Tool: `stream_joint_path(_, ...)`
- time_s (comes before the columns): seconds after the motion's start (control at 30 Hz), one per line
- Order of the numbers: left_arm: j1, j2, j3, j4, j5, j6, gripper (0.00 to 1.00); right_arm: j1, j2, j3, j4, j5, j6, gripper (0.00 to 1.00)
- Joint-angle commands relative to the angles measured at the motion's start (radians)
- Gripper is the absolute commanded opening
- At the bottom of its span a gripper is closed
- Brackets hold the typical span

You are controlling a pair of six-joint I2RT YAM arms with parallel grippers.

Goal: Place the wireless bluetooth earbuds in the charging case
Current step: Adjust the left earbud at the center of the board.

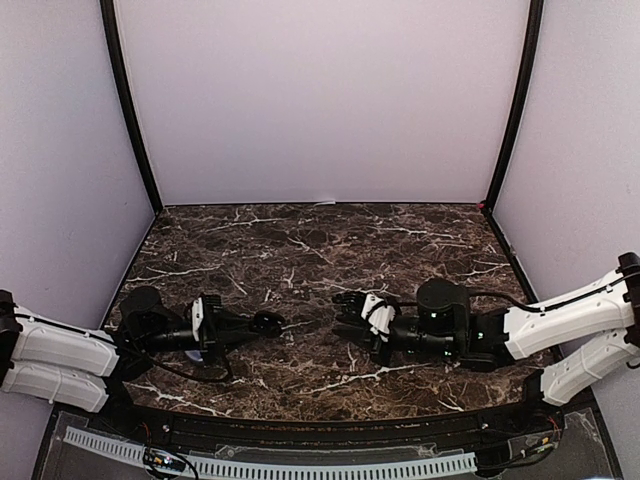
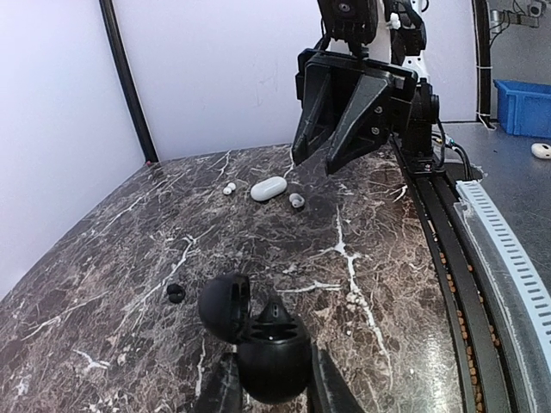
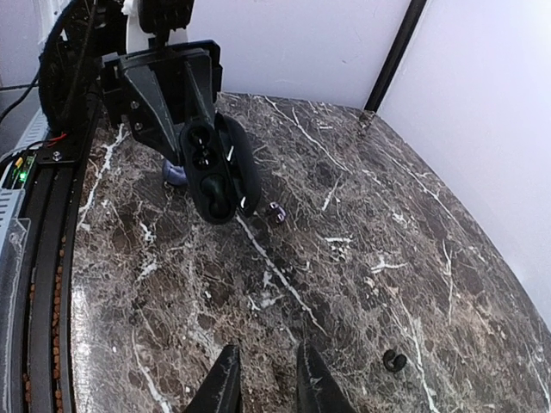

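Note:
My left gripper [image 2: 269, 397] is shut on a black oval charging case [image 2: 271, 353], held low over the marble with its lid [image 2: 225, 308] swung open to the left. In the right wrist view the case [image 3: 217, 175] shows its two pockets. A tiny black earbud [image 2: 175, 292] lies on the table, away from the case. A pale bud [image 2: 296, 200] lies by a white case [image 2: 269, 188], with white earbuds [image 2: 228, 188] further left. My right gripper [image 3: 269, 389] hovers facing the left one, its fingers [image 3: 225, 387] slightly apart with nothing between them. Both grippers [image 1: 262, 324] [image 1: 345, 314] face each other across a gap.
The dark marble table [image 1: 300, 250] is walled by pale panels with black corner posts [image 1: 135, 110]. A cable track and rail [image 1: 300, 465] run along the near edge. A blue bin [image 2: 525, 107] stands off the table behind the right arm.

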Motion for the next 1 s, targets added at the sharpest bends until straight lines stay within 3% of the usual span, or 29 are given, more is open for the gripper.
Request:
stream_joint_path(0.0,0.01,0.029,-0.002,0.049,0.02,-0.028,0.0,-0.048,0.008,-0.044,0.114,0.042,0.101,0.23)
stream_joint_path(0.23,0.011,0.004,-0.002,0.029,0.016,-0.02,0.0,-0.158,0.058,-0.035,0.166,0.03,0.224,0.32)
stream_joint_path(0.4,0.011,0.008,-0.004,0.036,0.011,-0.019,0.0,-0.231,0.086,0.005,0.093,0.04,0.405,0.34)
stream_joint_path(0.57,0.01,0.03,-0.001,0.051,0.012,-0.029,0.0,-0.255,0.068,0.022,-0.015,0.085,0.519,0.49)
stream_joint_path(0.97,0.011,-0.006,0.002,0.021,-0.016,-0.046,0.0,-0.269,0.156,0.074,-0.199,0.091,0.688,0.35)
